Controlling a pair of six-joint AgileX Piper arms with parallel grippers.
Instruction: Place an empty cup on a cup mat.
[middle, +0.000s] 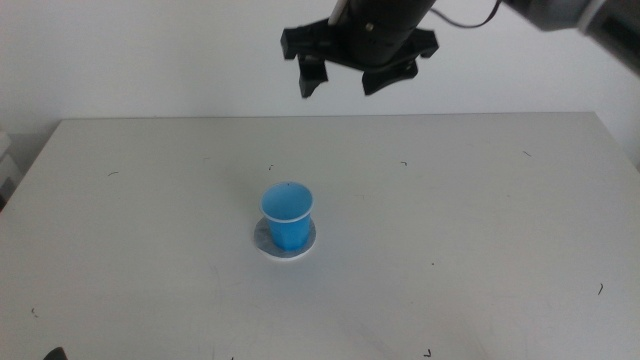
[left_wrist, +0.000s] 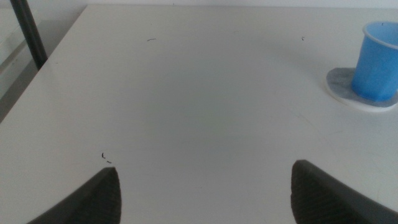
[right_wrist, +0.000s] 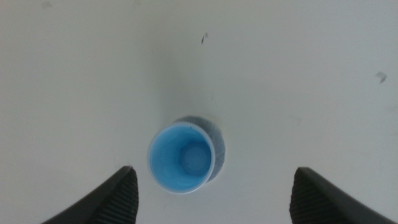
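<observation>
A bright blue cup (middle: 288, 214) stands upright on the round grey cup mat (middle: 267, 241) near the middle of the table. My right gripper (middle: 343, 76) hangs high above and behind the cup, open and holding nothing. Its wrist view looks straight down into the cup (right_wrist: 181, 158), which is empty, with an arc of the cup mat (right_wrist: 217, 148) showing beside it. My left gripper (left_wrist: 205, 190) waits low near the table's front edge, open, with the cup (left_wrist: 377, 61) and cup mat (left_wrist: 339, 86) off to its side.
The white table (middle: 480, 210) carries a few small dark specks. A dark post (left_wrist: 28, 31) stands beyond the table's edge in the left wrist view.
</observation>
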